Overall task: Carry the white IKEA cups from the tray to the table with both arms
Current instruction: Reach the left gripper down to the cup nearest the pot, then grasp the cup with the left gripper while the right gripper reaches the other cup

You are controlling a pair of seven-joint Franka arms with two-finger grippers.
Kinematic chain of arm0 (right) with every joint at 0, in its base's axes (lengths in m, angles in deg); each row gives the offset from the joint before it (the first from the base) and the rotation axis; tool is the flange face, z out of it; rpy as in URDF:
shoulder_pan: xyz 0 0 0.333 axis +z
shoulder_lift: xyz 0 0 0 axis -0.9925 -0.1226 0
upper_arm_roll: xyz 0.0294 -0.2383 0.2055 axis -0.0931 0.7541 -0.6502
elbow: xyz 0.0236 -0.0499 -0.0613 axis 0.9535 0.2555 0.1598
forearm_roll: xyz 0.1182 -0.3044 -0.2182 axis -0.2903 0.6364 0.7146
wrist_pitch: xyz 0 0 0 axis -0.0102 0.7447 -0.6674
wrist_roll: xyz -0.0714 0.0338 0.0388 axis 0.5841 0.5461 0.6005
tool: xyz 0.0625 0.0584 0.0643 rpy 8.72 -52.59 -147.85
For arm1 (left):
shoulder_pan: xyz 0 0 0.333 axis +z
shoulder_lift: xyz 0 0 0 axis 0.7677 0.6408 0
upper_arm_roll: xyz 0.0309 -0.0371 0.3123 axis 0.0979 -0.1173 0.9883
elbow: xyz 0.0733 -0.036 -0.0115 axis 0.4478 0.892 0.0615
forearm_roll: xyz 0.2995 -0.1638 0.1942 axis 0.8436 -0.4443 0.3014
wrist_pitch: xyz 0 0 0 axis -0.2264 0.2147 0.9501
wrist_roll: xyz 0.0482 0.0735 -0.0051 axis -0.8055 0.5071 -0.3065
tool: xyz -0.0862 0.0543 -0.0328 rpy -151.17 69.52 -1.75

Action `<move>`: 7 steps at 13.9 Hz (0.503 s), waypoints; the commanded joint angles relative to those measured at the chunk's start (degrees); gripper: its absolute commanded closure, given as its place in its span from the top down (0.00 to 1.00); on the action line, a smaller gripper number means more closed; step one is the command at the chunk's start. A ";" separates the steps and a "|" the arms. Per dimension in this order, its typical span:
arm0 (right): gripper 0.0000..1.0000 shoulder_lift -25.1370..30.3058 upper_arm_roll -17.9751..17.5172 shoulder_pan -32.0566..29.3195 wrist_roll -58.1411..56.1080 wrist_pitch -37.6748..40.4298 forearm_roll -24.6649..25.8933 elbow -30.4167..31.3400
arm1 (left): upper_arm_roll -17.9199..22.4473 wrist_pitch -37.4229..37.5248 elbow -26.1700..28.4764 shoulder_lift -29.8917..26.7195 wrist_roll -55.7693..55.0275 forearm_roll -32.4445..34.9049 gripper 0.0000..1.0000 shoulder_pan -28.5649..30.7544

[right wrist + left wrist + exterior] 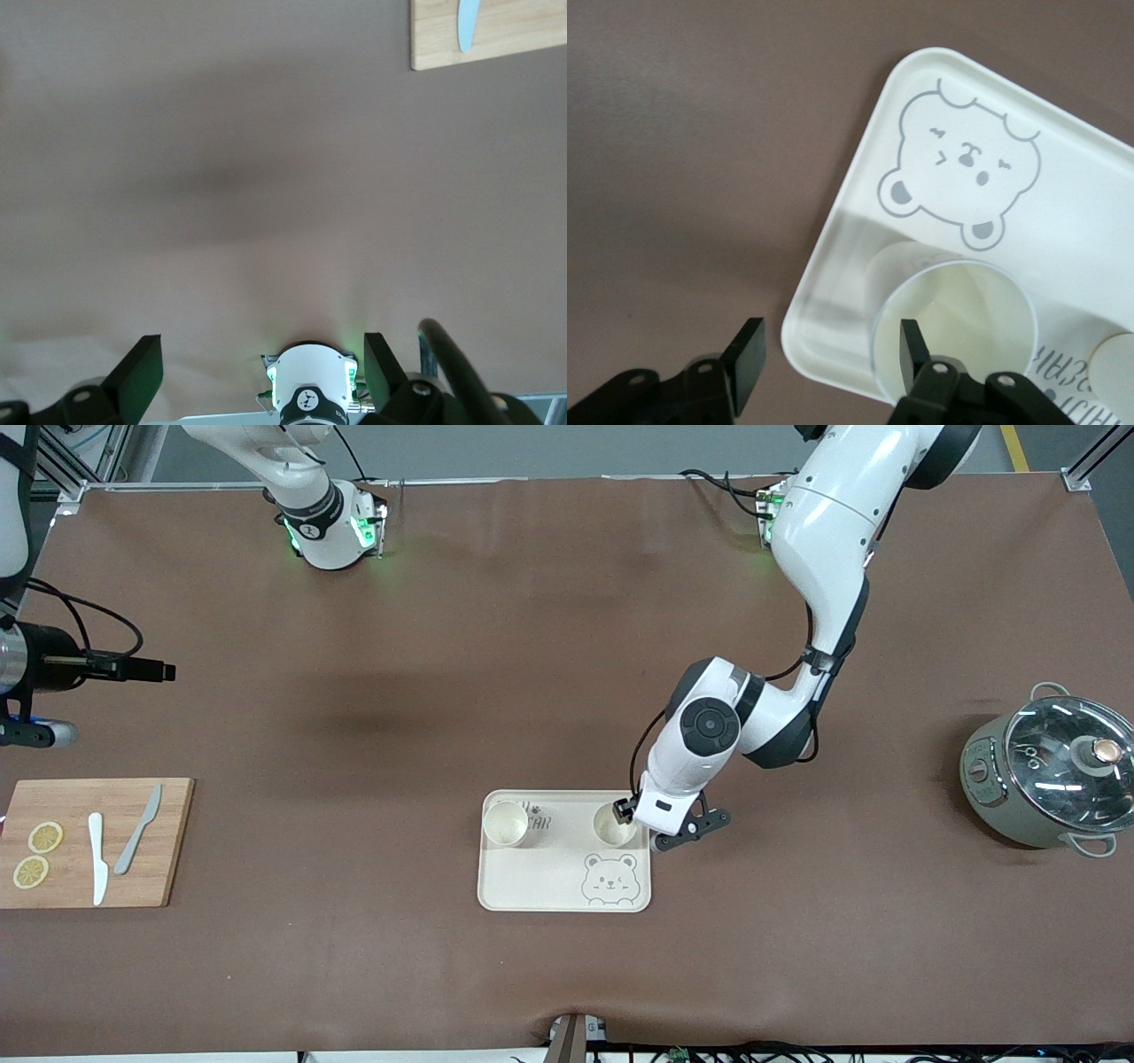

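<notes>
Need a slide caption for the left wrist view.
Left gripper open astride the rim of a white cup standing on the bear tray.

Both arms are glossy white with rounded shells and black bands at the joints. The left arm has a round dark cap on its wrist joint and a black cable running down its forearm to the wrist. Its gripper is small, black and angular, with screw heads on the jaw mounts. The right arm stands on a white base with a black ring, a printed mark and green lights. The right gripper has flat black fingers and a black cable beside it.
</notes>
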 commanded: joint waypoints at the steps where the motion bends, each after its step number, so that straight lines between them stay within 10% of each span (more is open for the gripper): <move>1: 1.00 -3.14 -1.08 -1.99 0.34 -2.54 -0.13 -0.78 | 0.33 -2.56 -1.44 1.94 -1.17 0.50 0.54 -1.02; 4: 1.00 -3.14 -1.08 -0.32 4.36 -10.45 -0.84 4.31 | 0.33 -3.36 -1.44 2.91 -0.82 0.68 0.09 -1.11; 7: 1.00 -3.06 -2.91 1.53 13.15 -16.17 -1.01 8.79 | 0.41 -3.01 -1.44 1.42 -0.56 1.21 0.00 -1.11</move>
